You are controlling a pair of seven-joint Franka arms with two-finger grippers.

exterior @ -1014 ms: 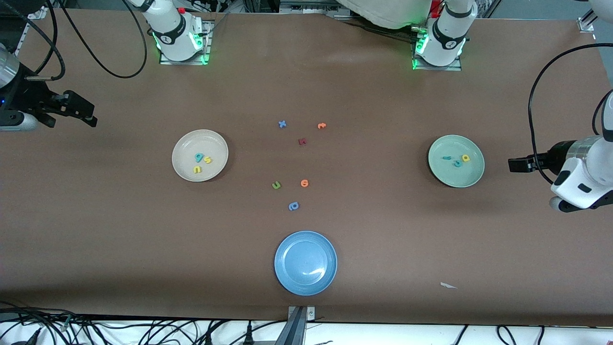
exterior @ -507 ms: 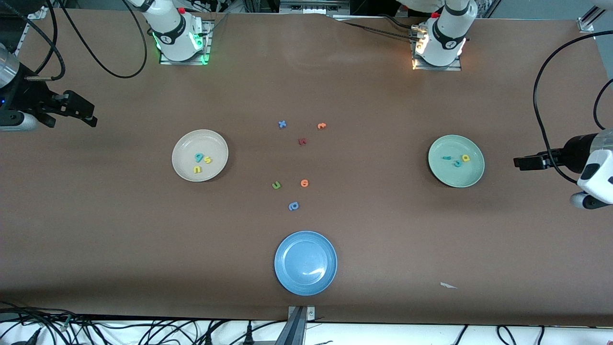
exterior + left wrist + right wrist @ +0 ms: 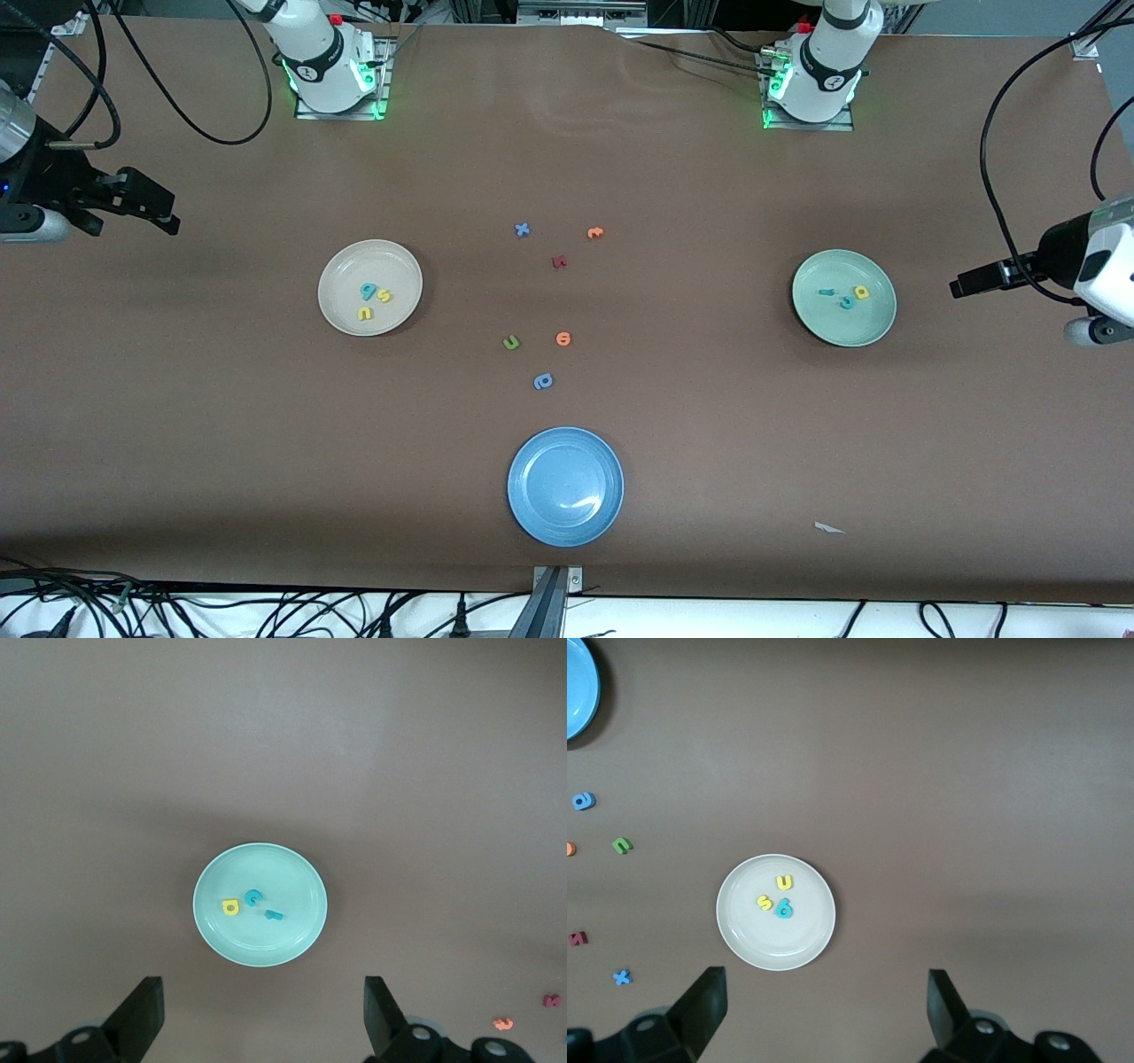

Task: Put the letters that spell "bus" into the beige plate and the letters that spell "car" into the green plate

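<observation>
The beige plate (image 3: 341, 266) holds a teal "b" (image 3: 368, 291), a yellow "s" (image 3: 384, 296) and a yellow "u" (image 3: 365, 313). In the green plate (image 3: 873, 323) lie a thin teal "r" (image 3: 827, 291), a teal "c" (image 3: 846, 302) and a yellow "a" (image 3: 861, 291). My left gripper (image 3: 961, 285) hangs open and empty past the green plate (image 3: 292, 939), at the left arm's end of the table. My right gripper (image 3: 164, 213) waits open and empty high above the right arm's end, looking down on the beige plate (image 3: 744, 939).
Loose letters lie mid-table between the plates: a blue "x" (image 3: 523, 229), an orange one (image 3: 594, 233), a dark red one (image 3: 559, 261), a green "u" (image 3: 511, 342), another orange one (image 3: 563, 338) and a blue rounded one (image 3: 543, 381). A blue plate (image 3: 565, 486) sits nearer the camera.
My left arm has drawn back toward its end of the table, away from the green plate. The right arm and all letters have stayed put.
</observation>
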